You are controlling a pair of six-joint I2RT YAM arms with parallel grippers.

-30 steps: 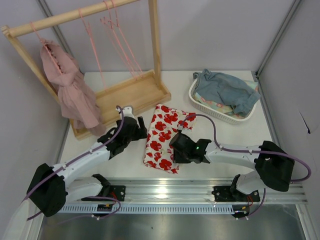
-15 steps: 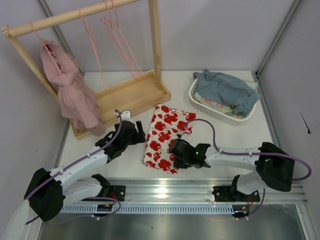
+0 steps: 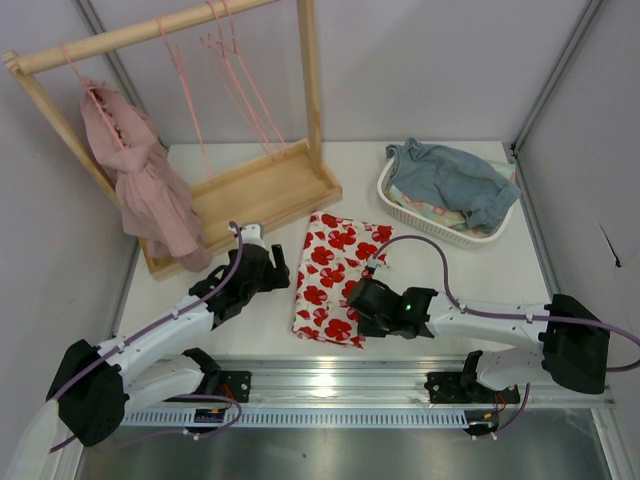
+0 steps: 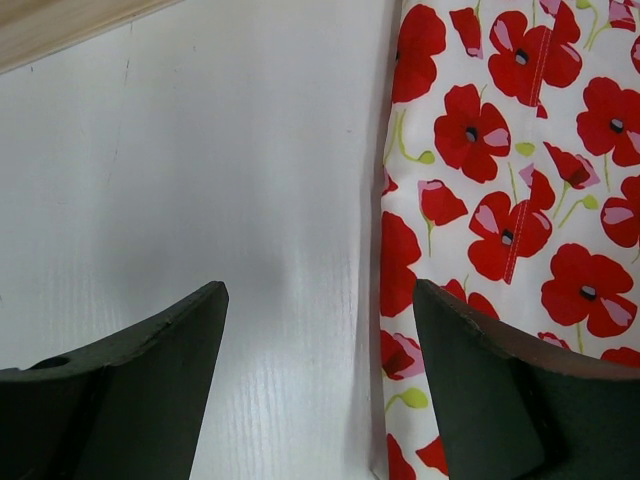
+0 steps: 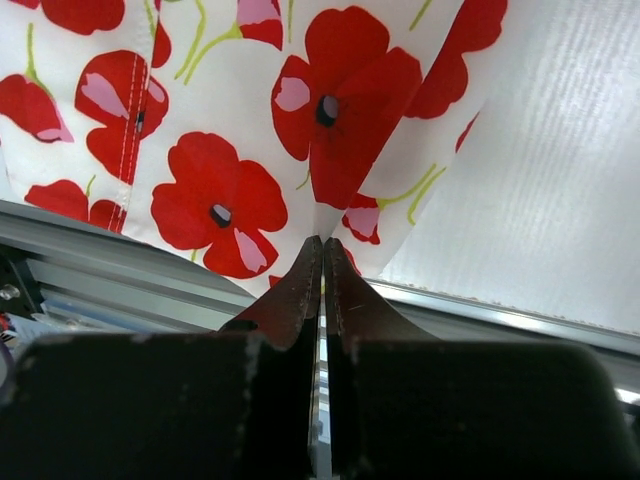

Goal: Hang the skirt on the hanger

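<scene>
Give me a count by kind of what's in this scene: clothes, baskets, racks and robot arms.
Clothes in plain view: 3 (skirt, pink ruffled garment, blue-grey cloth)
Basket: 1
Wooden rack: 1
Robot arms: 2 (left arm, right arm)
Total: 7

A light wooden rack [image 3: 250, 190] stands at the back left of the white desk [image 3: 480, 270], its flat tray base resting on the surface. A dusty-pink ruffled garment [image 3: 145, 190] hangs from the rack's top bar at its left end, drooping past the tray's left corner. Well to the right of the rack sits a white plastic basket [image 3: 415, 222] heaped with a blue-grey cloth [image 3: 455, 180] over paler fabric. In front of the rack, a metal rail [image 3: 330, 380] runs along the desk's near edge.
</scene>
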